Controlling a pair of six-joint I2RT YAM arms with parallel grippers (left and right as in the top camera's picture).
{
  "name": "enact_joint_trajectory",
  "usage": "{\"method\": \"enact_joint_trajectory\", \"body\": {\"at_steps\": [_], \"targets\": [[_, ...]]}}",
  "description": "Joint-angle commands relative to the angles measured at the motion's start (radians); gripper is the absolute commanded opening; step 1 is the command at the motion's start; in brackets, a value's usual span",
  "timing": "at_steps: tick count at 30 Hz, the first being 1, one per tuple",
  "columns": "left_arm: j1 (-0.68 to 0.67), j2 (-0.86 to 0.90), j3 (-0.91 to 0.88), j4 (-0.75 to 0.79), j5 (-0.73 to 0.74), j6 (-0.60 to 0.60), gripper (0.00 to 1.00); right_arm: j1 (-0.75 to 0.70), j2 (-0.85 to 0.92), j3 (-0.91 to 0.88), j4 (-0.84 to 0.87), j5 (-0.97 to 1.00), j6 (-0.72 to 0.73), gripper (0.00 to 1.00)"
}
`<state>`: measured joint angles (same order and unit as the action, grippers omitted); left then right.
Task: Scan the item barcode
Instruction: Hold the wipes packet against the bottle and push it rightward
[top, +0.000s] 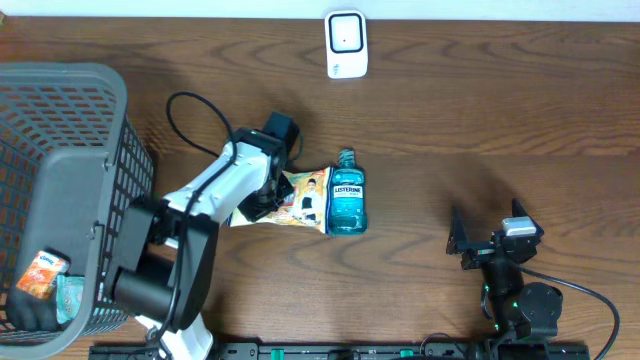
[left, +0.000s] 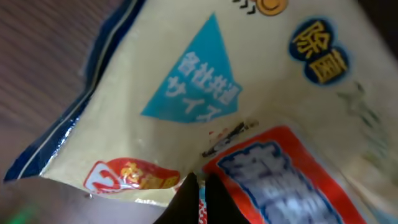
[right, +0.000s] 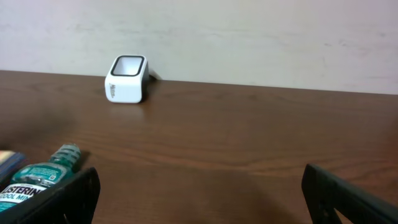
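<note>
The item, a yellow printed pouch (top: 305, 196), lies on the wooden table with its right edge against a blue-green Listerine bottle (top: 347, 197). My left gripper (top: 262, 203) is shut on the pouch's left part. In the left wrist view the pouch (left: 186, 93) fills the frame and the dark fingertips (left: 186, 193) pinch its edge. The white barcode scanner (top: 346, 43) stands at the table's far edge, also in the right wrist view as the scanner (right: 127, 79). My right gripper (top: 487, 232) rests open and empty at the front right, well apart from the pouch.
A grey mesh basket (top: 60, 120) takes up the left side, with an orange packet (top: 42, 272) and other goods inside. The Listerine bottle (right: 37, 177) shows at the right wrist view's lower left. A black cable (top: 195, 110) loops behind the left arm.
</note>
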<state>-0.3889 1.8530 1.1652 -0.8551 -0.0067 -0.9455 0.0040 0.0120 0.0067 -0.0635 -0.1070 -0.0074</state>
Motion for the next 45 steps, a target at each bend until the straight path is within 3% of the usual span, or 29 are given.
{"method": "enact_joint_trajectory", "body": {"at_steps": [1,10,19,28,32,40,45], "targets": [[0.0,0.046,-0.018,-0.002,-0.01,-0.01,0.07,0.002,-0.003,-0.001,-0.004,0.004,0.014,0.99],[0.0,-0.011,0.033,-0.033,-0.01,0.052,0.07,0.002,-0.003,-0.001,-0.004,0.004,0.014,0.99],[0.0,-0.288,0.081,-0.072,-0.129,0.061,0.08,0.002,-0.003,-0.001,-0.004,0.004,0.014,0.99],[-0.001,-0.268,0.003,-0.098,-0.19,-0.226,0.07,0.002,-0.003,-0.001,-0.004,0.004,0.014,0.99],[-0.001,-0.238,-0.068,0.004,-0.118,-0.235,0.07,0.002,-0.003,-0.001,-0.004,0.004,0.014,0.99],[-0.02,-0.089,-0.146,0.285,0.181,-0.096,0.07,0.002,-0.003,-0.001,-0.004,0.004,0.014,0.99],[-0.076,-0.008,-0.146,0.365,0.227,-0.079,0.07,0.002,-0.003,-0.001,-0.004,0.004,0.014,0.99]]}}
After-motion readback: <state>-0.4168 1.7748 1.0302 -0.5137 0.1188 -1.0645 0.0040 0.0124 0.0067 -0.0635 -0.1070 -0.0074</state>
